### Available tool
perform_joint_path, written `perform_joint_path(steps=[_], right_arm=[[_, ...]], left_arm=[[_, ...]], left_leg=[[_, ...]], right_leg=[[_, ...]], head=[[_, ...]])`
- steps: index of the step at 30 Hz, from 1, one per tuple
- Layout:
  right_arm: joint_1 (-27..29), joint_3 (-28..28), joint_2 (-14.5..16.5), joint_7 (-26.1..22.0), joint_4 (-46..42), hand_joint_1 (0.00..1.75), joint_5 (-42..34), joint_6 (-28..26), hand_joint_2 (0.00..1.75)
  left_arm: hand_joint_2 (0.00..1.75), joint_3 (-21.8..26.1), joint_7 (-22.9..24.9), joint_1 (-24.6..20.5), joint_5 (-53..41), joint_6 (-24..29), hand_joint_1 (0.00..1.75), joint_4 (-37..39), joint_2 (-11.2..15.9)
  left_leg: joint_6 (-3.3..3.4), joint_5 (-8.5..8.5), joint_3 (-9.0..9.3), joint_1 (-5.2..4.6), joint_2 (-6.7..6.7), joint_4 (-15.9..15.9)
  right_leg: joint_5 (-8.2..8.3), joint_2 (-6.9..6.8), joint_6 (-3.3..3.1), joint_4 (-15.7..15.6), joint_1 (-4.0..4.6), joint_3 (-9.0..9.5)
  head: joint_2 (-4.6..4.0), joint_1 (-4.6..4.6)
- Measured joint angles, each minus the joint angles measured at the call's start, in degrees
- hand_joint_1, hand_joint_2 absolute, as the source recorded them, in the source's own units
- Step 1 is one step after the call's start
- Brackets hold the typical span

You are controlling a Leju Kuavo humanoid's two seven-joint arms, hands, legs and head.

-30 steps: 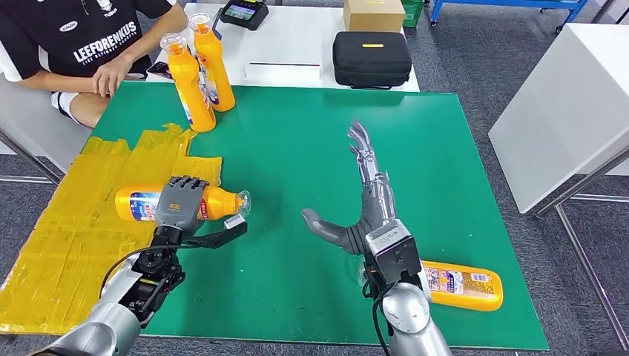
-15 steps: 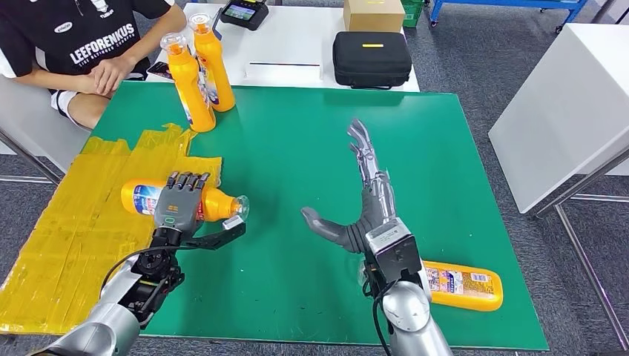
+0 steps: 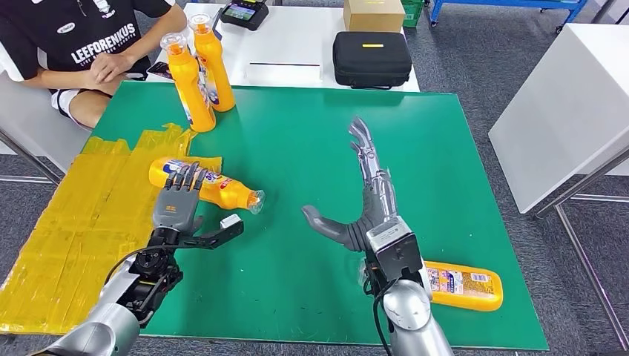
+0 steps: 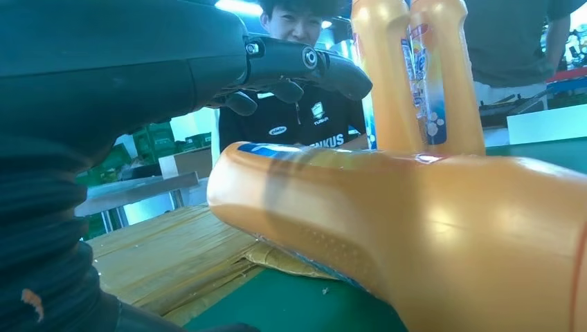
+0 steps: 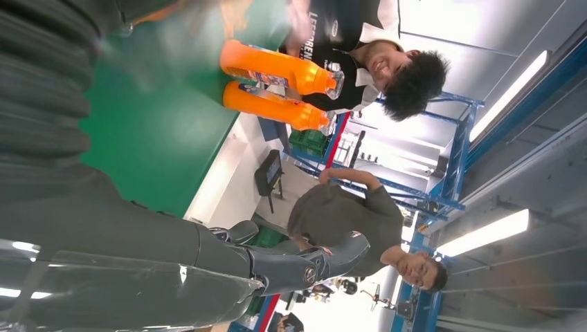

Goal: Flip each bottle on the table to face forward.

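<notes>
Bottle (image 3: 211, 187): orange, lying tilted, left-centre of frame; label partly hidden.
Left robot hand (image 3: 178, 204): fingers spread over bottle, not gripping.
Right robot hand (image 3: 363, 196): open, empty.

A green-topped table (image 3: 311, 148) filled the middle of the head view. Crinkled yellow sheeting (image 3: 81, 222) covered its left part, from the left-centre down to the lower left. One orange bottle (image 3: 211, 187) lay on its side at the sheeting's right edge, cap pointing right and slightly down. Two orange bottles (image 3: 199, 70) stood upright, just beside each other, at the table's upper left corner. Another orange bottle (image 3: 463, 285) lay flat near the lower right edge. Behind, a white table (image 3: 289, 52) carried a black case (image 3: 371, 58) and a cardboard box (image 3: 373, 13).
</notes>
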Motion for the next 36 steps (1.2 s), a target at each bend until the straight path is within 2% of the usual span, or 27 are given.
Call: perform_joint_path(steps=[12, 16, 19, 21, 25, 27, 28, 30, 32, 34, 36], right_arm=[[0.21, -1.19, 0.09, -0.02, -0.01, 0.0, -0.2, -0.08, 1.75], [0.4, -1.73, 0.14, -0.11, 0.0, 0.0, -0.22, -0.15, 1.75], [0.66, -2.36, 0.42, -0.25, -0.01, 0.0, -0.2, -0.23, 1.75], [0.85, -2.78, 0.52, -0.35, -0.01, 0.0, -0.14, -0.31, 1.75], [1.18, -3.65, 0.62, -0.57, -0.01, 0.0, 0.18, -0.61, 1.75], [1.28, -3.93, 0.69, -0.72, -0.01, 0.0, 1.12, -1.13, 1.75], [1.3, -3.99, 0.74, -0.76, -0.01, 0.0, 1.87, -1.55, 1.75], [1.45, -4.12, 0.84, -0.47, -0.13, 0.0, 4.66, -3.06, 1.75], [1.87, -4.3, 0.87, 0.25, -0.64, 0.0, 8.48, -5.01, 1.75], [2.23, -4.39, 0.85, 1.36, -1.31, 0.0, 12.4, -6.42, 1.75], [2.51, -4.3, 0.63, 3.24, -1.96, 0.0, 17.57, -7.25, 1.75]], left_arm=[[1.75, 3.01, -1.1, 0.11, -1.24, 1.74, 0.0, -0.95, -0.89], [1.75, 3.46, -1.03, 0.44, -1.24, 2.59, 0.0, -4.79, -0.89], [1.75, 3.31, -0.42, 1.72, -1.24, 2.09, 0.0, -11.14, -0.83], [1.75, 2.22, 3.05, 3.04, -1.27, 0.7, 0.0, -16.76, -0.14], [1.75, -6.2, 17.58, 4.02, -1.36, -3.24, 0.0, -27.71, 3.71], [1.75, -10.57, 20.43, 4.28, -1.4, -4.06, 0.0, -31.85, 5.38], [1.75, -12.14, 20.4, 4.58, -1.42, -4.11, 0.0, -33.49, 5.85], [1.75, -14.01, 17.35, 5.83, -1.42, -3.54, 0.0, -37.04, 6.19], [1.75, -13.87, 11.42, 7.62, -1.34, -2.51, 0.0, -40.63, 5.66], [1.75, -12.52, 4.61, 9.28, 1.38, -1.8, 0.0, -43.4, 4.4], [1.75, -10.59, -4.61, 10.9, 9.33, -2.28, 0.0, -45.83, 2.89]], left_leg=[[0.0, 0.0, 0.0, 0.0, 0.0, 0.0], [0.0, 0.0, 0.0, 0.0, 0.0, 0.0], [0.0, 0.0, -0.01, 0.0, 0.0, 0.0], [0.0, 0.0, -0.02, 0.0, 0.0, 0.0], [0.0, 0.0, -0.03, 0.02, -0.02, 0.0], [0.0, 0.01, -0.03, 0.02, -0.05, -0.01], [0.0, 0.01, -0.03, 0.02, -0.05, -0.01], [0.0, 0.0, -0.03, -0.01, -0.03, 0.0], [0.01, -0.01, -0.03, -0.05, -0.01, 0.0], [0.02, -0.02, -0.03, -0.07, -0.01, 0.0], [0.01, -0.03, -0.03, -0.07, 0.0, 0.0]], right_leg=[[0.0, 0.0, 0.0, 0.0, 0.0, -0.01], [0.0, 0.0, 0.0, 0.0, 0.0, -0.01], [0.0, 0.0, 0.0, 0.0, 0.0, 0.0], [0.0, 0.0, 0.0, 0.0, 0.0, -0.01], [0.0, -0.01, 0.0, 0.0, 0.02, -0.03], [-0.01, -0.04, -0.01, 0.0, 0.02, 0.0], [-0.02, -0.04, -0.01, 0.0, 0.02, 0.01], [-0.01, -0.01, -0.01, 0.0, -0.01, 0.0], [0.0, 0.01, 0.0, 0.0, -0.04, -0.02], [0.0, 0.0, 0.0, -0.01, -0.06, -0.03], [0.0, 0.0, 0.0, -0.01, -0.05, -0.02]], head=[[0.0, -0.01], [0.0, 0.0], [0.0, -0.01], [0.0, 0.0], [0.0, -0.02], [0.0, -0.02], [0.0, -0.01], [0.0, -0.01], [0.0, 0.0], [0.0, 0.0], [0.0, -0.01]])
